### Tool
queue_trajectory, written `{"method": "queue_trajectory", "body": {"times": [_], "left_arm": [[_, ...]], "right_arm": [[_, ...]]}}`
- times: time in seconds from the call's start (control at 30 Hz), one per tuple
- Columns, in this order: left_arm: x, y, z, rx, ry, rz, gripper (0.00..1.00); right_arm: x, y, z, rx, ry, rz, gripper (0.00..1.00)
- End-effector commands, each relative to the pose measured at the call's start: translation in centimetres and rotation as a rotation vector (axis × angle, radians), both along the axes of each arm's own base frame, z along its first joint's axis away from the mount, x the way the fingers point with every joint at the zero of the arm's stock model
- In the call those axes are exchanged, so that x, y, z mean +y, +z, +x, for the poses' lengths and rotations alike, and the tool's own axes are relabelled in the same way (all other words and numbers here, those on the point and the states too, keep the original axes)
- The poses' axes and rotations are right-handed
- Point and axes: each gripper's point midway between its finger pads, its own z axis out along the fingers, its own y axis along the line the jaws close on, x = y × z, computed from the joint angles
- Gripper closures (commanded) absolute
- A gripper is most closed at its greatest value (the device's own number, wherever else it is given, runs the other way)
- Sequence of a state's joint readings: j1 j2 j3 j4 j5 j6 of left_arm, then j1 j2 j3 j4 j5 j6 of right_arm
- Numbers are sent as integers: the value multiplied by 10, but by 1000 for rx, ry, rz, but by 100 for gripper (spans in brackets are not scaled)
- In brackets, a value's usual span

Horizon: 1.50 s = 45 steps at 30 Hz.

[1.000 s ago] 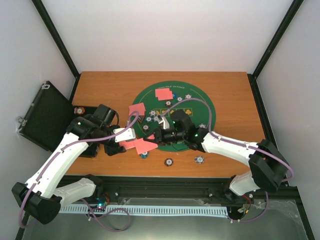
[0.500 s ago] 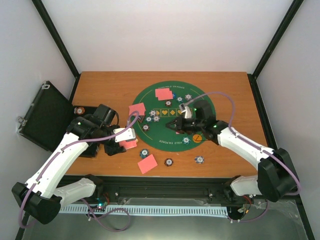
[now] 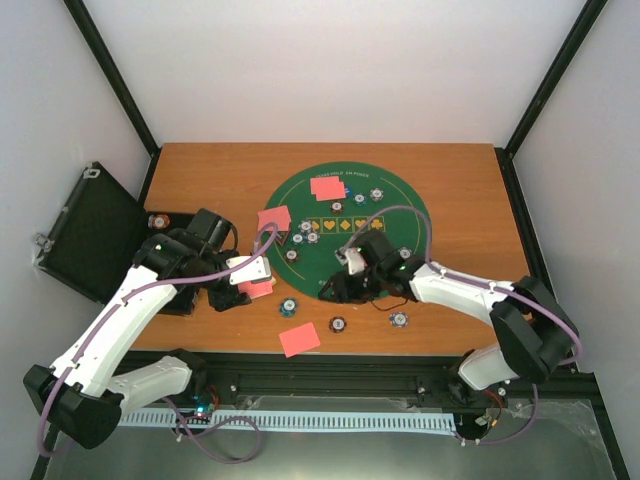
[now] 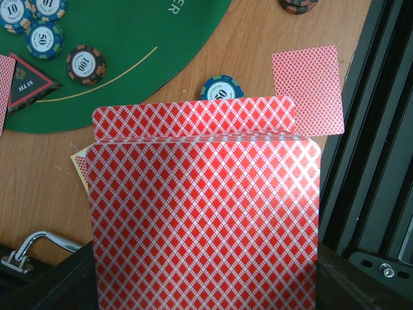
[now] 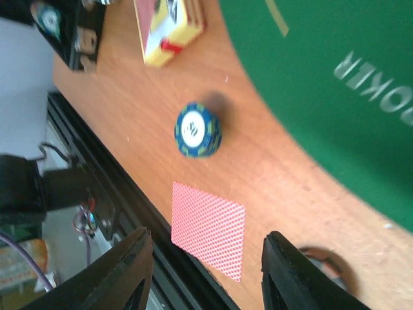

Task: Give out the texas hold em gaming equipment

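**Near edge.** A lone card (image 3: 300, 339) lies face down on the worktop (image 3: 200, 170), just short of the black rail (image 3: 400, 372), with its long axis slanted to the edge. The right hand (image 5: 205, 242) hangs near it, over the mat's near rim. Its fingers (image 5: 122, 274) are spread with nothing between them, and in the wrist view the card shows in the gap, touching neither.

**Middle.** Just beyond the card sits a blue chip (image 3: 288, 307). Two more chips (image 3: 338, 324) lie to its right near the same edge. Left of the blue chip, the left hand (image 3: 238, 282) holds the deck (image 4: 203, 213) above the table, red backs up. The bottom card (image 4: 193, 116) is slid forward, so a strip of it juts past the stack.

**Relation for the next deal (judged).** The deck is to the right hand's left, across the blue chip, and the jutting edge faces that way. The right hand is the free one. Bare wood between them gives room, though the blue chip stands close to the path.

**Far.** The green mat (image 4: 148, 26) carries chips and the triangle marker (image 4: 29, 87). Dealt cards (image 3: 326, 186) rest at its far and left rims. The case (image 3: 95, 235) sits at the left edge.
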<state>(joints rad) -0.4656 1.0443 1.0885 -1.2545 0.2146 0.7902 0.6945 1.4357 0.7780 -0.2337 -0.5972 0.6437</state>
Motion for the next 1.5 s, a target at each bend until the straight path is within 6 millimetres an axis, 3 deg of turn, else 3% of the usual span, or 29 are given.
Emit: {"method": "queue_trajectory", "body": {"times": [0.0, 0.07, 0.13, 0.3, 0.57, 1.23, 1.47], "left_arm": [[-4, 6, 3, -28, -28, -18, 88], [-4, 6, 3, -27, -29, -16, 88], [-3, 5, 2, -26, -26, -13, 88], [-2, 5, 2, -29, -28, -10, 88], [-5, 5, 2, -22, -29, -23, 88], [-4, 4, 3, -18, -34, -14, 88], [-4, 4, 2, -14, -38, -12, 88]], "right_arm": [[17, -22, -24, -11, 66, -64, 53], [25, -14, -25, -31, 74, -34, 53], [34, 6, -22, -53, 75, 30, 52], [65, 69, -21, -65, 117, 268, 35], [105, 112, -25, -54, 154, 422, 24], [175, 99, -36, 38, 239, 471, 24], [180, 73, -32, 98, 224, 440, 28]]}}
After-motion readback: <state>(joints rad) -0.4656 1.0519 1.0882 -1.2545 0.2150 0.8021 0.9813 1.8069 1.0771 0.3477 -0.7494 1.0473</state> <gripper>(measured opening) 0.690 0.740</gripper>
